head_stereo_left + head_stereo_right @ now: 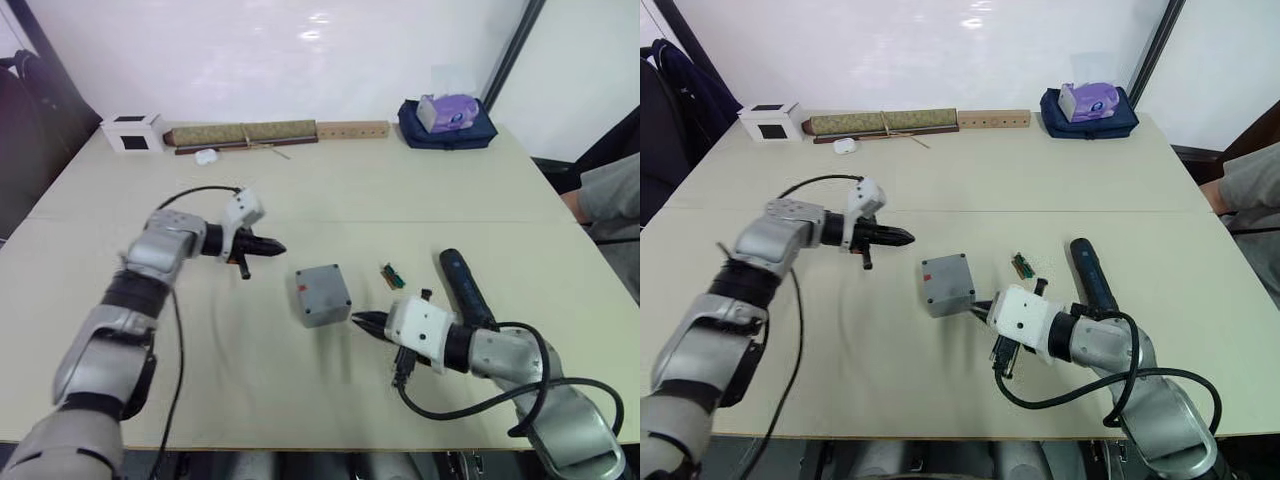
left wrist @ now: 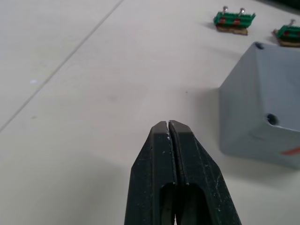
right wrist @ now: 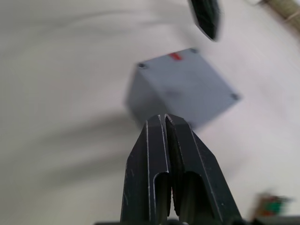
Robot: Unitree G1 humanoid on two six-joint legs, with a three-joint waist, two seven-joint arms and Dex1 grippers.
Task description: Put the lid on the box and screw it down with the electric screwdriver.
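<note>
While I watch from the head view, the box (image 1: pixel 323 294) sits mid-desk (image 1: pixel 420 190) with the lid (image 1: pixel 320 284) on it, the electric screwdriver (image 1: pixel 462 285) lying to its right. Left wrist view: left tool (image 2: pixel 168 125) pressed together beside the box. Right wrist view: right tool (image 3: pixel 164 119) together, near it.

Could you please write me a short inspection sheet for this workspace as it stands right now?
Surface: beige table, seam running across it.
Job's things: lid sits on box; electric screwdriver lies at the robot's right.
Clutter: green strips, white cube, rolled mat, wooden bar, tissue pack on blue bag.
Grippers: left gripper and right gripper, jaws shut, holding nothing.
Cables: black cable loops from the right arm.
Surroundings: person's sleeve.
</note>
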